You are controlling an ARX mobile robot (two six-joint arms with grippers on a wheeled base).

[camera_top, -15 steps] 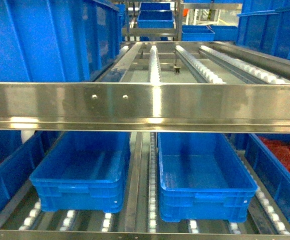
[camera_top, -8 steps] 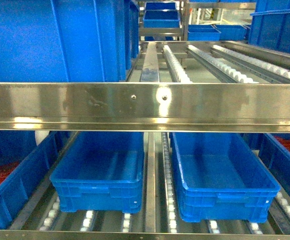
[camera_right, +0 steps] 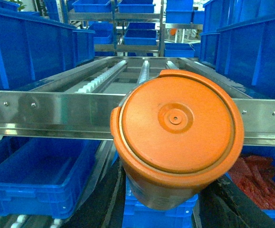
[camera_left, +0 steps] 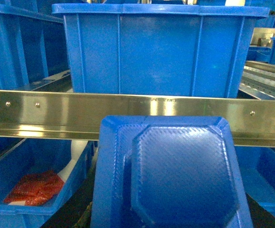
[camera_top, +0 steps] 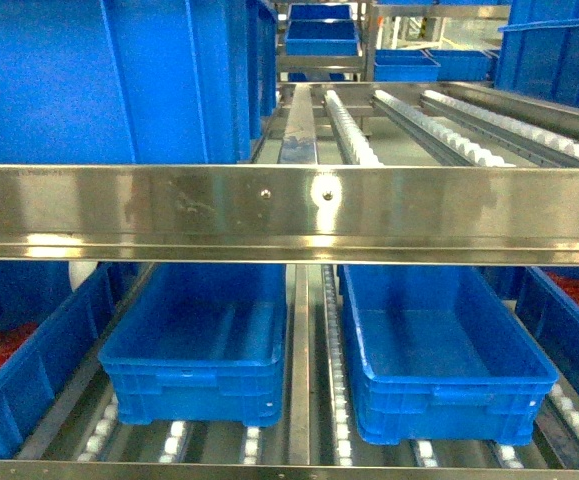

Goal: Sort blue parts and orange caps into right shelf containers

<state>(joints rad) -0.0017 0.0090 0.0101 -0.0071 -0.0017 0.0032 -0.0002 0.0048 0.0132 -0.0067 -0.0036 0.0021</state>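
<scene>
Orange cap (camera_right: 177,137) flat top facing cam, blue part (camera_left: 170,173) likewise.

Head view: level with the steel shelf rail (camera_top: 289,212), facing straight ahead, slightly downward onto two blue bins (camera_top: 197,340) below. Left wrist view: close behind a blue part (camera_left: 170,175) filling 6 o'clock, facing the same rail (camera_left: 42,111). Right wrist view: close behind an orange cap (camera_right: 177,133) at centre, facing that rail (camera_right: 52,114) too. Shared by all three: rail, rollers, blue bins.
</scene>
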